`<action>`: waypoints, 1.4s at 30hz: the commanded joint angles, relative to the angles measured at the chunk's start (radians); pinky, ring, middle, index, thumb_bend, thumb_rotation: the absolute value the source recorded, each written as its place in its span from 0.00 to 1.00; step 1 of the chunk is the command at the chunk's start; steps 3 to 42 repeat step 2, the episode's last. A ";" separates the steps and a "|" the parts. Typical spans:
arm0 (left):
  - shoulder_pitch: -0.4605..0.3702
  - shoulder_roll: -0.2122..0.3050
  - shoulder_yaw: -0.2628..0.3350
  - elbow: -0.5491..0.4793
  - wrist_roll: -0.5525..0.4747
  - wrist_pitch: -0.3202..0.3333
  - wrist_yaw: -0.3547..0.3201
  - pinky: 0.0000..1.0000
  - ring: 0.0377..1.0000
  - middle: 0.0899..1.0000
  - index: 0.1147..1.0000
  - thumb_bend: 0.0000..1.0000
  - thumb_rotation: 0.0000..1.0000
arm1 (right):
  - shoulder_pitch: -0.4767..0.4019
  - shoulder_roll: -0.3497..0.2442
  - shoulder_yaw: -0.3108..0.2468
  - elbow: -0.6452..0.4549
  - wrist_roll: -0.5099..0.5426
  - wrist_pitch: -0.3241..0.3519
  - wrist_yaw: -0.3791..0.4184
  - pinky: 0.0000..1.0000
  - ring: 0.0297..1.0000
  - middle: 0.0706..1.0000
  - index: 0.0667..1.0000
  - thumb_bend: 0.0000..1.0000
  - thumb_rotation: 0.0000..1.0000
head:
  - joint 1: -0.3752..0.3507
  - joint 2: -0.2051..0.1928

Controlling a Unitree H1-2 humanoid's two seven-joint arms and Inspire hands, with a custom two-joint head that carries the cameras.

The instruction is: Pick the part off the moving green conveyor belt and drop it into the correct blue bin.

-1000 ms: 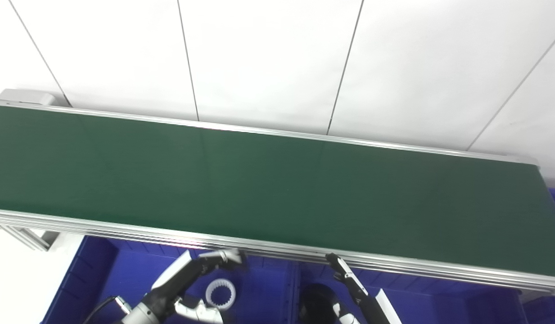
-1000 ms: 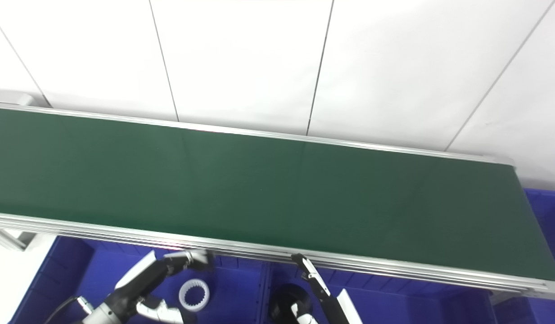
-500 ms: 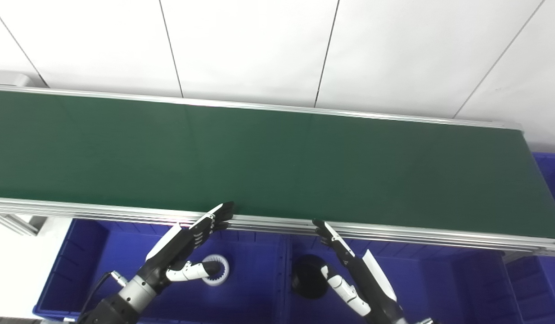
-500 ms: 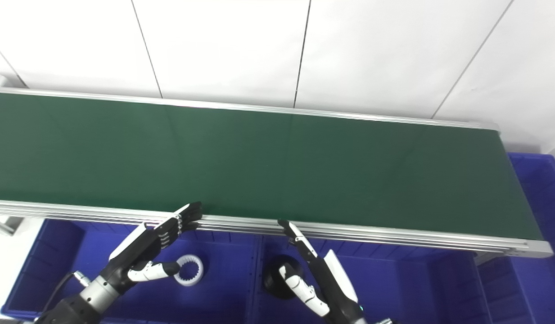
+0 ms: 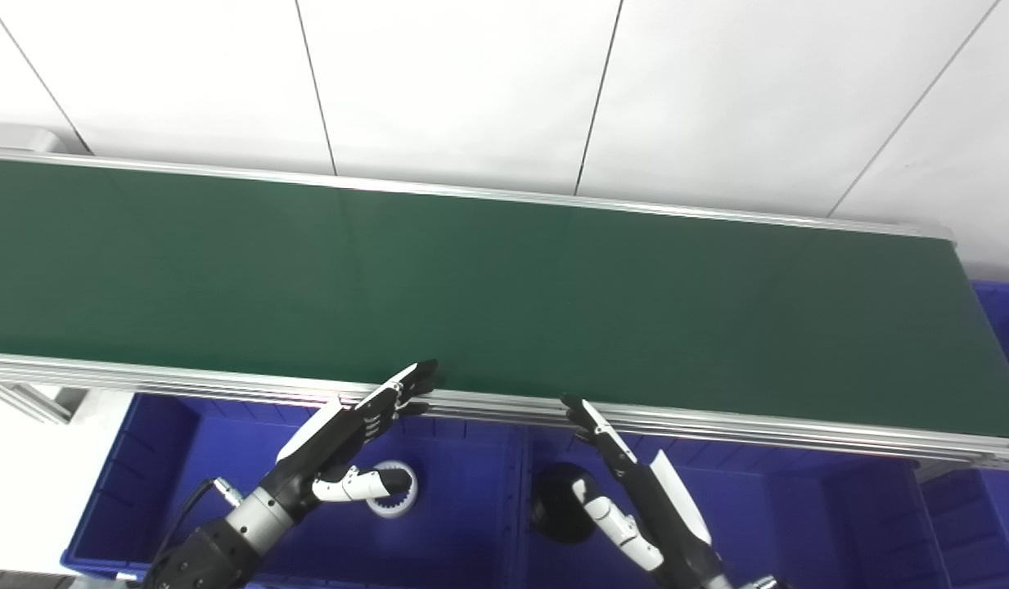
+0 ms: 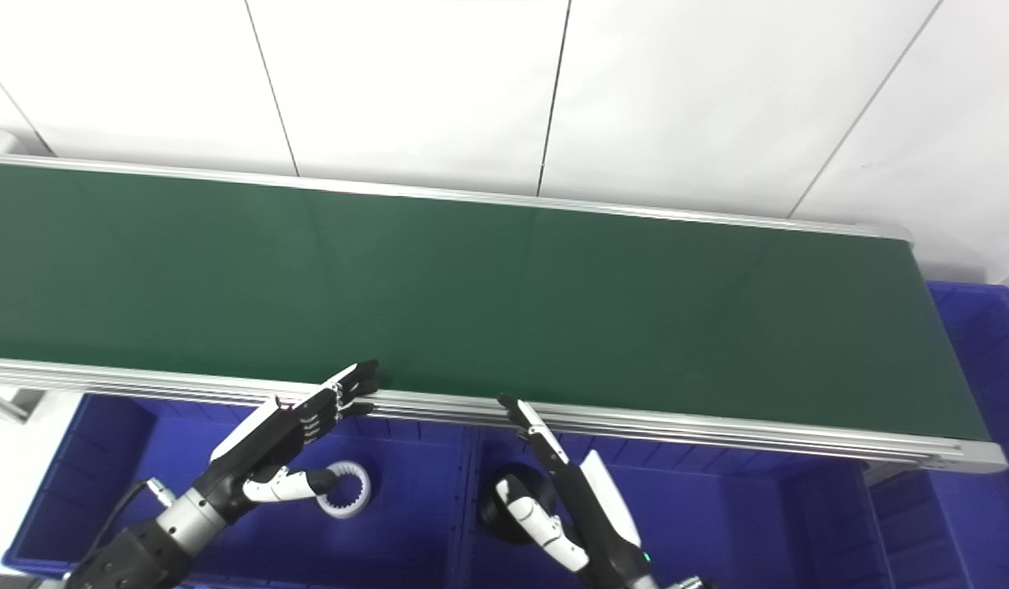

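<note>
Nearest us, below the belt's front rail, our two arms rise from the bottom edge over the blue bins. Our left hand (image 5: 340, 438) is open and holds nothing: its fingers (image 5: 406, 388) are stretched flat and apart, their dark tips reaching up to the rail (image 5: 226, 384), the thumb stuck out to the side above a white ring. Our right hand (image 5: 627, 483) is open and empty as well, fingers straight and pointing up toward the rail, its white thumb held off to the left.

Under the left hand, in the left bin (image 5: 144, 458), lies the white ring (image 5: 394, 499), a flat toothed hoop with small notches around its inner edge, resting on the bin floor. The thumb tip covers part of it in both views. In the next bin (image 5: 766, 507) to the right, beside the right wrist, sits a black disc (image 5: 557, 511), round and dark, partly hidden by the thumb. A thin blue wall parts the two bins. Another blue bin (image 6: 983, 327) shows at the far right, past the belt's end.

Beyond the rail runs the green belt (image 5: 504, 286), a long dark green strip slanting slightly across the view. We see no part on it. Behind it stands a white panelled wall (image 5: 471, 82) with thin dark seams.
</note>
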 commanded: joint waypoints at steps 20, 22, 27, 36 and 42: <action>-0.038 0.002 0.010 -0.007 -0.032 -0.022 -0.049 0.93 0.97 0.99 0.96 0.57 0.66 | -0.002 0.017 0.006 -0.016 -0.024 0.003 -0.015 0.90 0.95 0.98 0.96 0.43 0.98 | -0.007 -0.004; -0.038 0.002 0.010 -0.007 -0.032 -0.022 -0.049 0.93 0.97 0.99 0.96 0.57 0.66 | -0.002 0.017 0.006 -0.016 -0.024 0.003 -0.015 0.90 0.95 0.98 0.96 0.43 0.98 | -0.007 -0.004; -0.038 0.002 0.010 -0.007 -0.032 -0.022 -0.049 0.93 0.97 0.99 0.96 0.57 0.66 | -0.002 0.017 0.006 -0.016 -0.024 0.003 -0.015 0.90 0.95 0.98 0.96 0.43 0.98 | -0.007 -0.004; -0.038 0.002 0.010 -0.007 -0.032 -0.022 -0.049 0.93 0.97 0.99 0.96 0.57 0.66 | -0.002 0.017 0.006 -0.016 -0.024 0.003 -0.015 0.90 0.95 0.98 0.96 0.43 0.98 | -0.007 -0.004; -0.038 0.002 0.010 -0.007 -0.032 -0.022 -0.049 0.93 0.97 0.99 0.96 0.57 0.66 | -0.002 0.017 0.006 -0.016 -0.024 0.003 -0.015 0.90 0.95 0.98 0.96 0.43 0.98 | -0.007 -0.004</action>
